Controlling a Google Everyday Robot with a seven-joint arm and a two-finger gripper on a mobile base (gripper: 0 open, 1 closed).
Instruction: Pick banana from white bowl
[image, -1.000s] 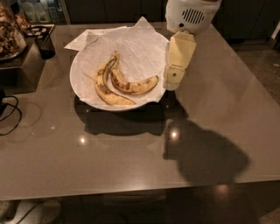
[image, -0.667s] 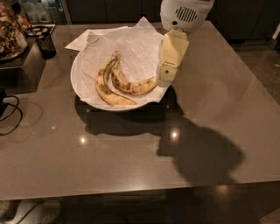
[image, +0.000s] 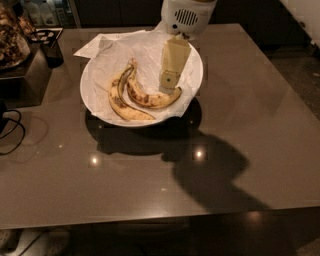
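The white bowl (image: 192, 87), lined with crumpled white paper, sits at the back left of the brown table. Two bananas lie in it. The banana (image: 150, 99) is the plumper, strongly curved one with brown freckles, on the right. A slimmer banana (image: 122, 104) lies against its left side. My gripper (image: 169, 86) hangs from the white wrist housing (image: 187, 15), inside the bowl's right half. Its cream tip is just above the banana's right end. I cannot tell whether it touches the banana.
A dark stand with a glass jar of food (image: 12, 45) and a black cup (image: 51, 49) are at the far left. A black cable (image: 12, 127) lies on the table's left edge. The table's front edge (image: 160, 220) is near the bottom.
My gripper has moved left, from over the bowl's right rim to inside the bowl above the banana's right end. The bananas and the bowl have not moved.
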